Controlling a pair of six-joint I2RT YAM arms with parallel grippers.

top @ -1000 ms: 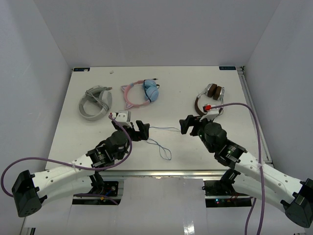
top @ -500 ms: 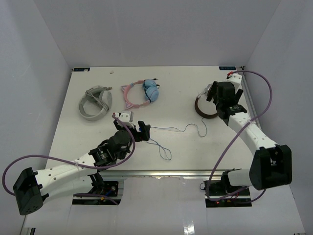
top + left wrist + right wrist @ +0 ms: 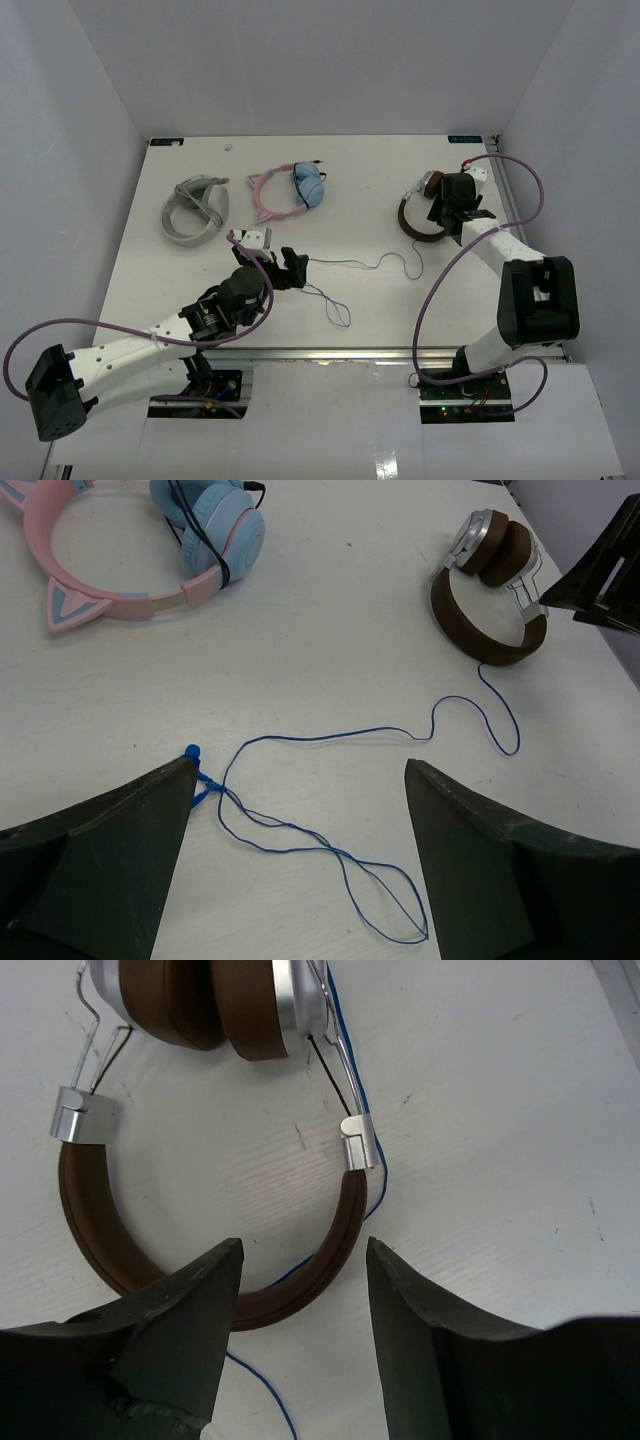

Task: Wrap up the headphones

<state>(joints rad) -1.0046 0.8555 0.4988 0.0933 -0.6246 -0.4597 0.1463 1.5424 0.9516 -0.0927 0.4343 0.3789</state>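
Top view: headphones (image 3: 406,222) lay on table (image 3: 200,290), cups partly hidden under right gripper (image 3: 438,212); its fingers hard to make out.
Left wrist: left gripper (image 3: 298,770) fingers spread, holding nothing; blue cable (image 3: 330,738) trailed loose from headphones to between them.
Right wrist: fingers apart, straddling headband; cups cut off at frame top.

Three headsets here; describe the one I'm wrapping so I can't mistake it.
At the table's far right side, under the right gripper, lie the headphones. Only this pair has a brown headband, silver cups and a thin blue cable trailing left; the others are a pink pair and a grey-white pair.
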